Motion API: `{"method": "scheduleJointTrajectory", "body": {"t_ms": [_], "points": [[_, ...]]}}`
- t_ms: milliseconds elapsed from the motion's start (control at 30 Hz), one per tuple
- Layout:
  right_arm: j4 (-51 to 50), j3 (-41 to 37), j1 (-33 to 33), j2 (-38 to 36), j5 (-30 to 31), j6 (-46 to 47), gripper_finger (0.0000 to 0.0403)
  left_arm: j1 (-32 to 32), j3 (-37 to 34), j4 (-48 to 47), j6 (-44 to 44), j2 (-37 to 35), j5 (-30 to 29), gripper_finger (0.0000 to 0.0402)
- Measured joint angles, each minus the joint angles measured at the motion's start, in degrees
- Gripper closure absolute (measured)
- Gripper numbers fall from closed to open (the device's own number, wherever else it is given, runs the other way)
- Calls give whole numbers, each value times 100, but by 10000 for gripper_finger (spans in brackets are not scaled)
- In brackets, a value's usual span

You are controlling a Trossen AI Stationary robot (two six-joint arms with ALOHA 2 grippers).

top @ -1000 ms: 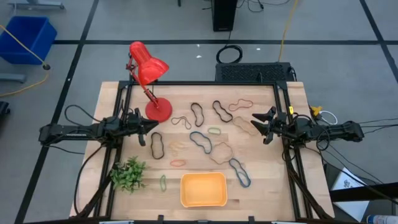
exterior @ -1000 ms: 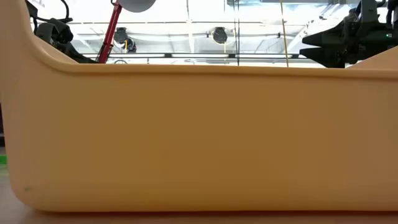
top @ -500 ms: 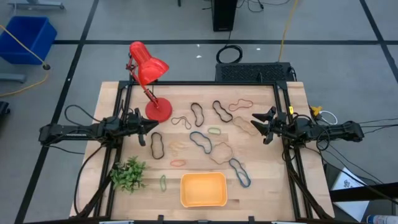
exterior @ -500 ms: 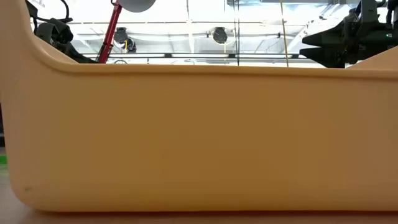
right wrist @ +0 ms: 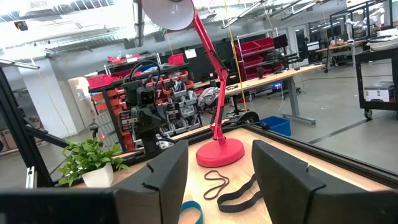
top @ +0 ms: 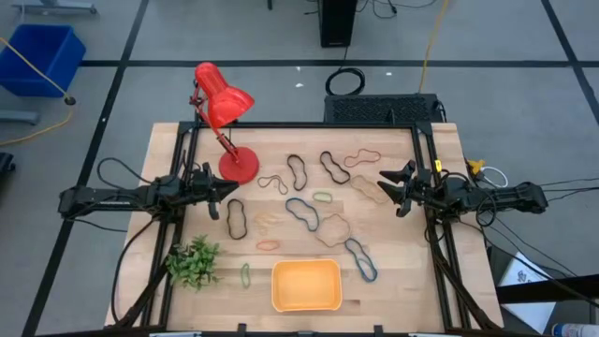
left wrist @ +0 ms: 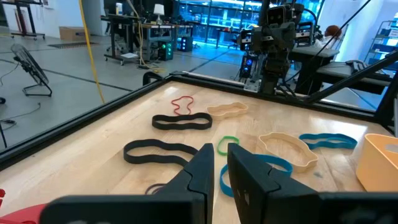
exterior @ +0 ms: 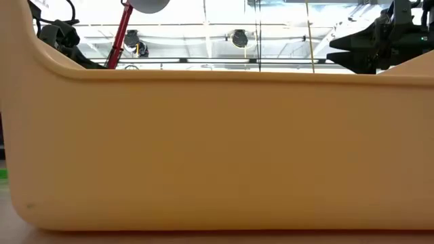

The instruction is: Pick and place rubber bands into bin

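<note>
Several rubber bands lie flat and scattered on the wooden table, among them a black one (top: 235, 217), a blue one (top: 301, 212), a tan one (top: 334, 227) and a green one (top: 245, 274). The orange-yellow bin (top: 305, 266) stands at the near edge, and its wall (exterior: 217, 149) fills the low view. My left gripper (top: 217, 198) hovers level at the table's left side, with a narrow empty gap between its fingers (left wrist: 221, 152). My right gripper (top: 386, 192) hovers at the right side, partly open (right wrist: 219, 155) and empty.
A red desk lamp (top: 225, 105) stands at the far left, its base (top: 239, 165) close to my left gripper. A small potted plant (top: 193, 263) sits near left. Black frame rails (top: 429, 159) run along the table's sides. A blue crate (top: 42, 54) is on the floor.
</note>
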Motion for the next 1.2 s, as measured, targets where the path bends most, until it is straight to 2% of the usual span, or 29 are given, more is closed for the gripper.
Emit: {"method": "scheduleJointTrajectory", "body": {"t_ms": [767,1000,1200], "points": [[3,0,-2,0,8,-5,229,0,0,0,1,2,0,350],[-13,0,-2,1,481,-555,231,0,0,2,1,2,1,350],[-117,1,-2,3,561,-970,232,0,0,2,3,1,-1,350]]}}
